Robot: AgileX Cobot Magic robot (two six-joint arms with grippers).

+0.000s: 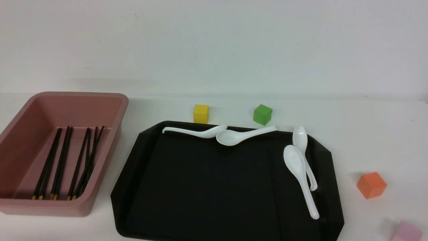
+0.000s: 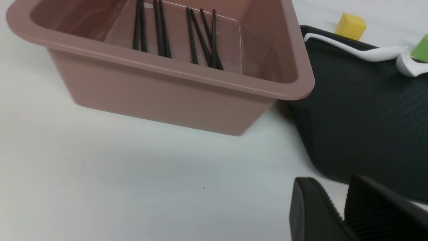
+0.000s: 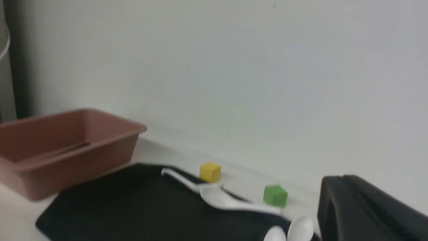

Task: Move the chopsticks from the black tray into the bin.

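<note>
Inside bin (image 1: 28, 117): eight chopsticks (image 1: 61, 160) | tray (image 1: 200, 187): four spoons (image 1: 295, 163) | left jaws partly open | right jaws unclear

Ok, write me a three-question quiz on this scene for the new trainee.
1. Count: how many white spoons lie on the black tray?
2. True or false: the chopsticks in the bin have their gold bands at the end nearer the robot.
3. The orange cube sits where relative to the tray? A on the robot's left, B on the robot's right, C behind it.
Key: 1 four; 2 true; 3 B.
</note>
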